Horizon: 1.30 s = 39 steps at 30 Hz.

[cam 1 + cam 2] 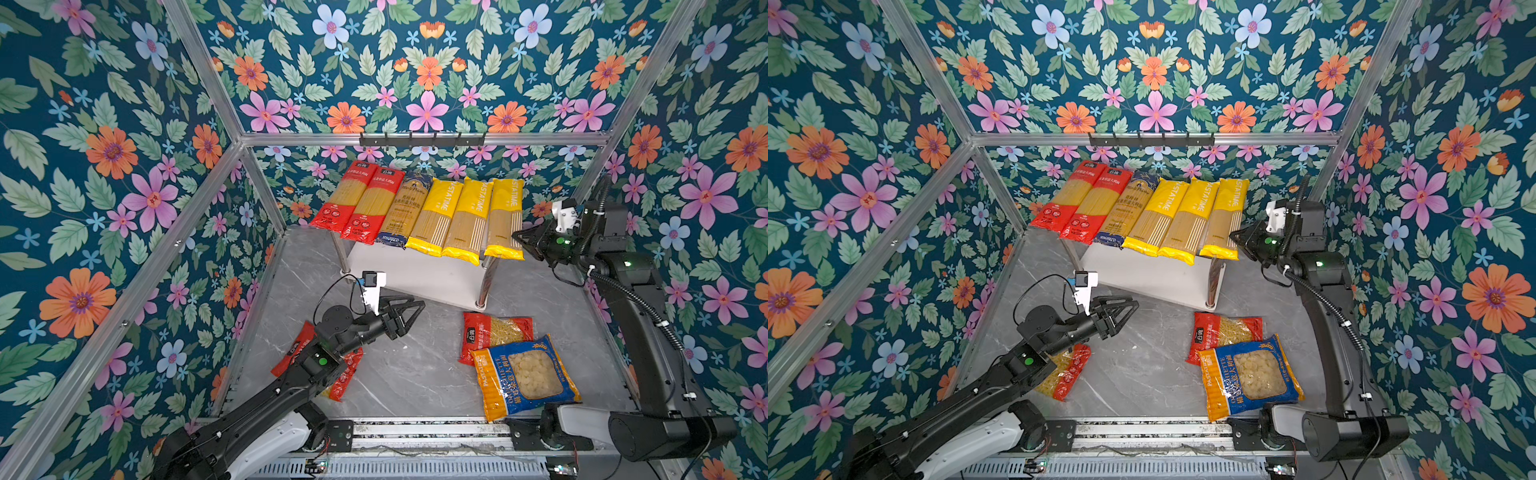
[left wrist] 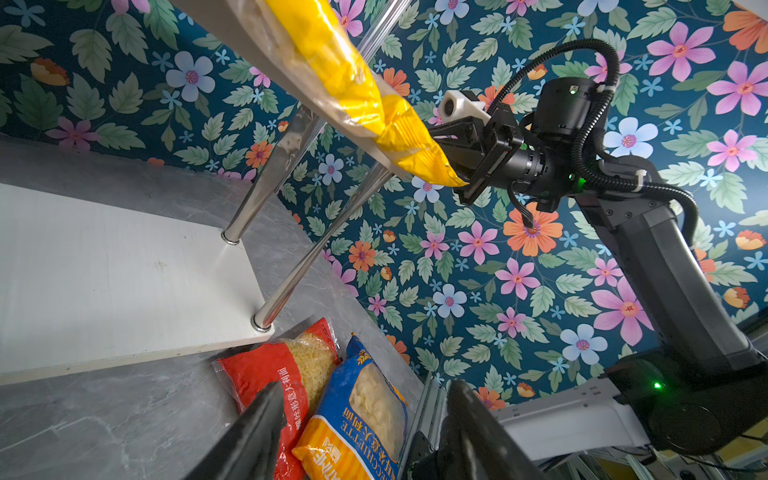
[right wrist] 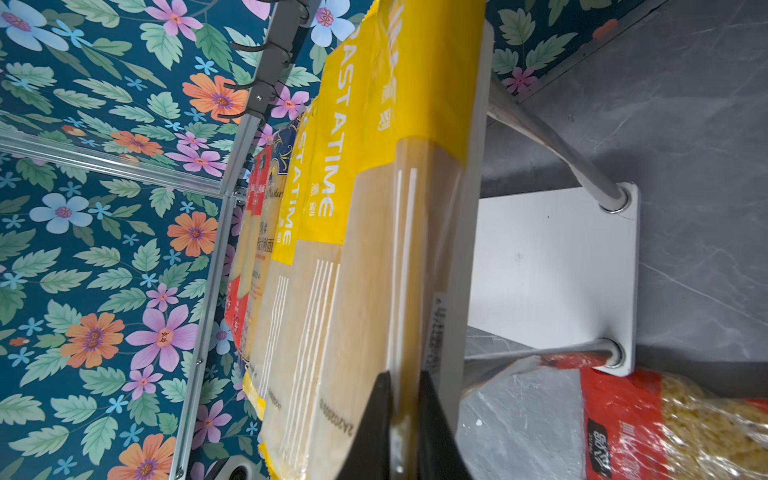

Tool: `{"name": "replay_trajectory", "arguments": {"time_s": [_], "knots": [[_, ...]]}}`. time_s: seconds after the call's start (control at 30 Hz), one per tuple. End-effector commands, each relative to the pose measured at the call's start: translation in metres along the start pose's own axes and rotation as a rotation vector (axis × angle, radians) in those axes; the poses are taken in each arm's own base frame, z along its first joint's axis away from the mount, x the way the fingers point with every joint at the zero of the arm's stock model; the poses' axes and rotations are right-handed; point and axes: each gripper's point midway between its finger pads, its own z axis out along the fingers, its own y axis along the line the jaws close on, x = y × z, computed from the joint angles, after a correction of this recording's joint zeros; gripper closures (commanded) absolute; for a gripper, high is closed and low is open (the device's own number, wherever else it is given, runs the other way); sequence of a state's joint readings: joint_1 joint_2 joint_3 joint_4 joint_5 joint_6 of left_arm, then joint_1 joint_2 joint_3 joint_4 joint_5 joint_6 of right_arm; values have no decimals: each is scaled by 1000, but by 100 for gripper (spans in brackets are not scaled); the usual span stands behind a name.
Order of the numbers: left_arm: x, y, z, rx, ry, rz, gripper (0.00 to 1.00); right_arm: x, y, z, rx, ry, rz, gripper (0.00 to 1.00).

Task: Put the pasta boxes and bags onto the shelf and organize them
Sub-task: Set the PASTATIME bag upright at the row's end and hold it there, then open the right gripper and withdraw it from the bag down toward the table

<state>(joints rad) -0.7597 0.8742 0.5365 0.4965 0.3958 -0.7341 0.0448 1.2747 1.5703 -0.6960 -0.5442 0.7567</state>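
In both top views, walls papered in a dark teal flower print close in on three sides. They are braced by aluminium frame bars (image 1: 291,138), and a black hook rail (image 1: 422,140) runs along the back. The floor is a grey marbled tabletop (image 1: 395,374) (image 1: 1142,374).

The shelf (image 1: 415,278) (image 1: 1154,278) stands at the back. Its upper tier carries six long packs side by side, their near ends overhanging: two red spaghetti packs (image 1: 357,201), a navy-gold spaghetti pack (image 1: 405,210) and three yellow ones. The right gripper (image 1: 519,241) (image 1: 1237,239) sits at the near corner of the rightmost PASTATIME pack (image 1: 503,218) (image 1: 1227,216). The left gripper (image 1: 413,318) (image 1: 1125,313) hovers over the tabletop before the shelf, jaws spread and holding nothing.

One red macaroni pack (image 1: 345,374) lies partly under the left arm. A second macaroni pack (image 1: 494,336) lies by the shelf's front right leg, and the blue-orange shells pack (image 1: 525,376) overlaps it.

The left wrist view shows the left gripper (image 2: 368,386) with its fingers wide apart above the second macaroni pack (image 2: 270,374) and the shells pack (image 2: 365,399). Behind them are the shelf's white lower board (image 2: 124,270) and the right gripper (image 2: 451,166) at the yellow pack's overhanging end.

In the right wrist view, the right gripper (image 3: 405,415) is nearly closed against the long right side of the rightmost PASTATIME pack (image 3: 395,249). The pack lies flat on the top tier, with the marbled tabletop (image 3: 685,124) below.
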Motion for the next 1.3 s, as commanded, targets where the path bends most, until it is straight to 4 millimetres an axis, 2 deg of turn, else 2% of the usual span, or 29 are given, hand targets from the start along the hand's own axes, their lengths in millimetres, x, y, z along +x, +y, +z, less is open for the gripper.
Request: {"name": "replay_trajectory", "arguments": {"time_s": [0.0,0.13,0.33,0.53,0.6,0.67,0.73,0.9,1.07,1.27], "knots": [[-6,-8,1,34,-19,18,35,3,6,3,-46,23,-9,95],[-5,-8,3,37,-13,15,35,8,10,9,-78,53,0,100],[-7,-8,4,38,-15,15,35,13,19,16,-112,87,-5,100],[-6,-7,4,35,-14,14,35,16,20,21,-123,114,3,100],[-6,-7,3,33,-13,13,35,14,21,17,-119,96,-6,94],[-6,-8,2,31,-15,16,35,14,21,14,-119,94,-9,82],[-5,-6,1,26,-14,15,35,16,20,13,-117,97,-12,78],[-3,-4,1,22,-11,16,35,23,19,12,-128,118,-5,91],[-2,-4,0,20,-11,16,35,31,18,7,-145,123,6,94],[-1,-3,2,23,-6,15,35,36,15,9,-149,145,19,94]]}}
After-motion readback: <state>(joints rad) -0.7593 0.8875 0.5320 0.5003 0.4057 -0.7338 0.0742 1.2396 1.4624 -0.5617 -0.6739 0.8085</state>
